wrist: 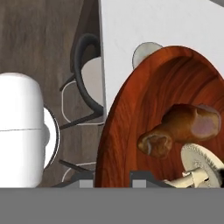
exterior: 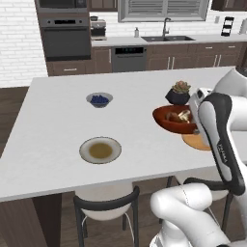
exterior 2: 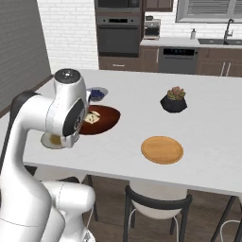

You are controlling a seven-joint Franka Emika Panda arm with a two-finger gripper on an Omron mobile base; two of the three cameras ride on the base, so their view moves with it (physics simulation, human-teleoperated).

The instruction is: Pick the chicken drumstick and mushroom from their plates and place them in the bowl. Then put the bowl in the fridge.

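The reddish-brown bowl (wrist: 127, 113) hangs lifted over the island's near edge, my gripper (wrist: 114, 177) shut on its rim. The rim runs between the two fingertips (wrist: 87, 180). Inside the bowl lie the orange-brown chicken drumstick (wrist: 183, 127) and the pale mushroom (wrist: 199, 168). From the left base view the bowl (exterior: 164, 123) holds both the drumstick (exterior: 172, 116) and the mushroom (exterior: 184, 115), with my arm covering the hand. The bowl (exterior 2: 106, 120) sits behind my arm's joint. The grey-rimmed plate (exterior: 100, 150) holds yellowish-brown soup and the wooden disc plate (exterior 2: 162, 149) is bare. The fridge is out of view.
A small grey bowl of blueberries (exterior: 99, 100) and a black succulent pot (exterior: 178, 94) stand on the white island (exterior: 58, 120). Chairs (exterior: 106, 202) are tucked under its near edge. Oven, dishwasher and sink line the back wall.
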